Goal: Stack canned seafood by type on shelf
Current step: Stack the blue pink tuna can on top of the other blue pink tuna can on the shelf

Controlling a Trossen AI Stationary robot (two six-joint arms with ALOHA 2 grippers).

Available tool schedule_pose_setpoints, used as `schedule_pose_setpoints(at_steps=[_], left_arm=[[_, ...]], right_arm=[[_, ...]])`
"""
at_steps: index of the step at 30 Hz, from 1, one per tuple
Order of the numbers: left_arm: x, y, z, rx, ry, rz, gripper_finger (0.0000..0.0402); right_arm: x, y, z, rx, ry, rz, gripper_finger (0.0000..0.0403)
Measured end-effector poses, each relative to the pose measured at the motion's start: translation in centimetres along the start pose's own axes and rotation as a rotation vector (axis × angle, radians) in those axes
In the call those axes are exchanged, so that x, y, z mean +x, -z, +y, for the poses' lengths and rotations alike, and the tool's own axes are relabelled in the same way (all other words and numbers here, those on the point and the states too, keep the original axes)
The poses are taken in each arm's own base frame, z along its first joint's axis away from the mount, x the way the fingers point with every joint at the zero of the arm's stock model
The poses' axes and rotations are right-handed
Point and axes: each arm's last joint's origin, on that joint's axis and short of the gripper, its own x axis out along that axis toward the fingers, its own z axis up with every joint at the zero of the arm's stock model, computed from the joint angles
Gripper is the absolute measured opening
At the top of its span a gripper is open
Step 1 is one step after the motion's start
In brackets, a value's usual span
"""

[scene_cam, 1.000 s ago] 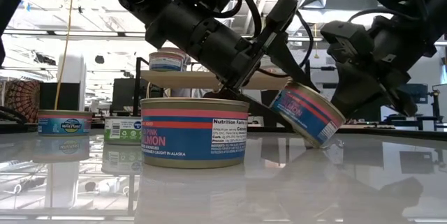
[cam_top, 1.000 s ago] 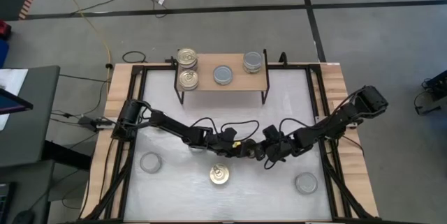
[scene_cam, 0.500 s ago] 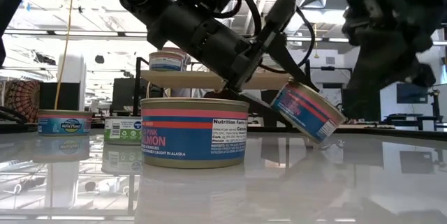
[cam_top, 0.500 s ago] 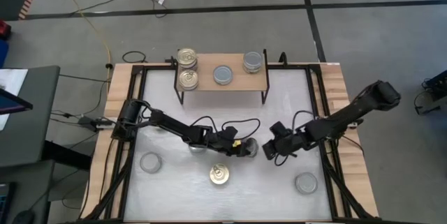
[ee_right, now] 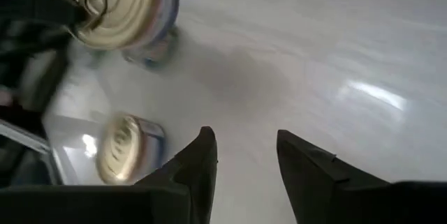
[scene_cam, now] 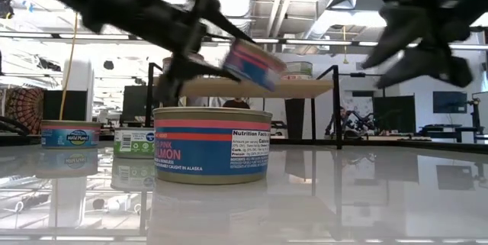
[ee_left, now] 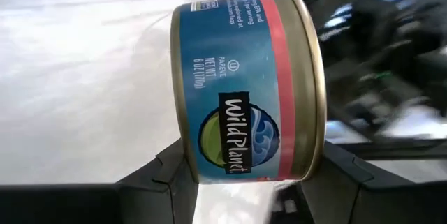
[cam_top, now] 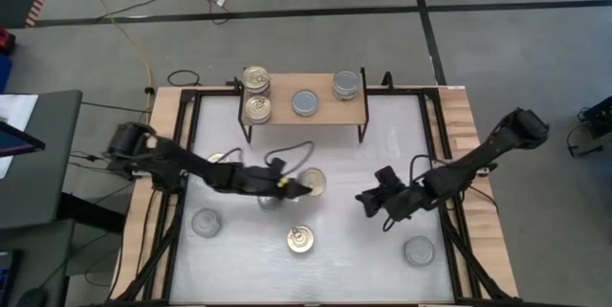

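**Asker:** What is in your left gripper?

**Me:** My left gripper [ee_left: 248, 172] is pinching a can [ee_left: 248, 84] with a blue and red label that reads "Wild Planet". A finger [ee_left: 164, 178] presses each side of it. From above, that can [cam_top: 312, 183] hangs over the middle of the bench [cam_top: 382, 135], gold lid showing, clear of the surface. In the low view it is tilted and level with the shelf board [scene_cam: 244, 86].

**Asker:** And your right gripper?

**Me:** My right gripper [ee_right: 244, 161] is spread and pinches nothing. It sits over the bench to the right of the lifted can, well apart from it.

**Asker:** Where are the other cans?

**Me:** Four places on the shelf [cam_top: 325, 113] are taken: two gold-lidded cans [cam_top: 256, 79] at its left end, one behind the other, a grey-lidded can [cam_top: 305, 103] in the middle, and another grey-lidded can [cam_top: 346, 84] at the right. On the bench, a gold-lidded can [cam_top: 300, 240] stands near the front middle, a grey-lidded one [cam_top: 206, 222] at the front left, and another grey-lidded one [cam_top: 418, 250] at the front right. Two more cans sit partly under my left arm: a gold-lidded one behind it and a grey one at its front edge.
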Motion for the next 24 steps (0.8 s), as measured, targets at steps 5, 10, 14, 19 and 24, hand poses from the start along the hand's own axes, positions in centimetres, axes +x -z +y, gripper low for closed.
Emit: schedule_pose_setpoints(at_steps=[5,10,14,19,24], left_arm=[[-3.7,0.0,1.0,-0.036,0.088,-0.077,0.0192],[-6.0,-0.5,1.3,-0.046,0.11,-0.099,0.0192],[-7.7,-1.0,1.3,-0.028,0.148,-0.11,0.0192],[-10.1,-1.5,1.8,-0.033,0.19,-0.106,0.0192],[-12.1,-2.1,2.2,-0.023,0.196,-0.102,0.0192]], right_arm=[[2.7,0.1,1.6,0.022,-0.109,-0.07,0.0175],[5.2,-0.3,2.2,0.104,-0.166,-0.124,0.0176],[7.2,-1.3,2.1,0.274,-0.195,-0.167,0.0183],[10.3,-2.5,0.9,0.426,-0.13,-0.128,0.0201],[12.6,-3.7,1.9,0.453,-0.157,-0.065,0.0205]])
